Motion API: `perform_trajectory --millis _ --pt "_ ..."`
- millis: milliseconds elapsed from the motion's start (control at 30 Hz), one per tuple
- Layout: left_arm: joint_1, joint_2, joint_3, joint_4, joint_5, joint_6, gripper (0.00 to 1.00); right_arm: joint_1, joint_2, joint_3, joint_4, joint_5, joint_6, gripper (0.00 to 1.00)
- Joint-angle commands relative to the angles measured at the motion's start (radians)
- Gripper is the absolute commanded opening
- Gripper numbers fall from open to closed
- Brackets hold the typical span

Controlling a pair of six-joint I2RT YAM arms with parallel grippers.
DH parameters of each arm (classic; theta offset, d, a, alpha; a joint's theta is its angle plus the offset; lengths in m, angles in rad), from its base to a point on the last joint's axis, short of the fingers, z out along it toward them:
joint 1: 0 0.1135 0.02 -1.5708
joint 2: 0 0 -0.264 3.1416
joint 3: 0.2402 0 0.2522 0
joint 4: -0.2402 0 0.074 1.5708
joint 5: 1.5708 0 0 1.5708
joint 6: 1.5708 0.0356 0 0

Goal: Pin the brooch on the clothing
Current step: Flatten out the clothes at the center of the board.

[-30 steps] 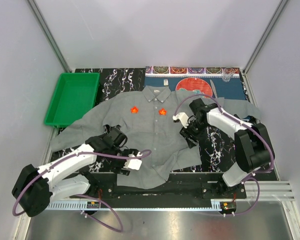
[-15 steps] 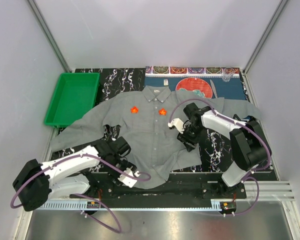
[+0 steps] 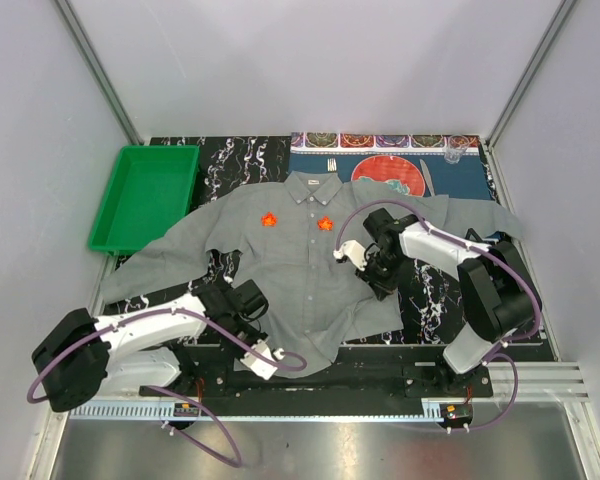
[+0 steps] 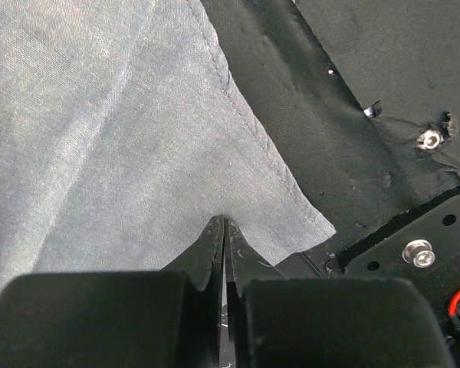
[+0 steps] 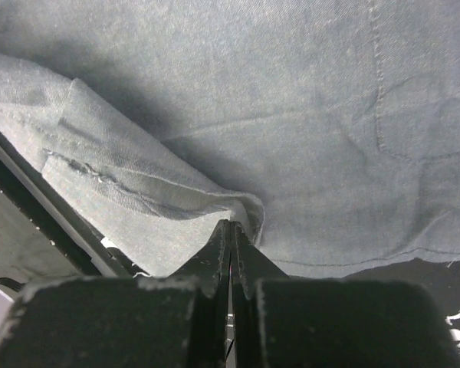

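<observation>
The clothing (image 3: 300,270), a grey collared shirt, lies spread open across the table. Two orange-red brooches (image 3: 268,219) (image 3: 325,224) sit on its chest, one either side of the button line. My left gripper (image 3: 273,364) is at the shirt's bottom hem by the near edge. In the left wrist view its jaws (image 4: 224,221) are shut with the tips on the fabric (image 4: 100,115) just inside the hem corner. My right gripper (image 3: 365,266) is at the shirt's right front edge. Its jaws (image 5: 231,224) are shut where a fold of cloth (image 5: 176,195) bunches up.
A green tray (image 3: 145,195) stands at the back left. A blue patterned placemat (image 3: 460,178) lies at the back right with a clear cup (image 3: 453,153) on its far corner. The black base rail with screws (image 4: 429,139) runs just beyond the hem.
Both grippers have gone from open to shut. The left one moved down toward the near edge, onto the hem. The right one shifted slightly toward the near edge.
</observation>
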Motion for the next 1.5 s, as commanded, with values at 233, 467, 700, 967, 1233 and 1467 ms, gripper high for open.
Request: perform_trajectory --millis 233,467,700,967,1233,1467 --pt "0.000 -0.238 0.080 -0.195 0.046 0.029 0.00 0.062 -0.274 0.040 -0.247 -0.039 -0.019 0.00" --pt "0.000 -0.233 0.121 -0.256 0.093 -0.038 0.00 0.077 -0.334 0.061 -0.279 -0.045 -0.020 0.00" --pt "-0.003 -0.241 0.100 -0.313 0.080 0.081 0.29 0.243 -0.451 -0.066 -0.390 -0.067 -0.125 0.00" --pt "-0.103 -0.047 0.120 -0.253 -0.014 0.112 0.53 0.381 -0.433 -0.077 -0.379 -0.096 -0.136 0.00" --pt "-0.192 0.033 0.060 -0.085 -0.054 0.064 0.53 0.382 -0.440 -0.106 -0.366 -0.099 -0.110 0.00" --pt "-0.232 0.108 0.051 -0.055 -0.058 0.077 0.52 0.382 -0.436 -0.094 -0.370 -0.090 -0.113 0.00"
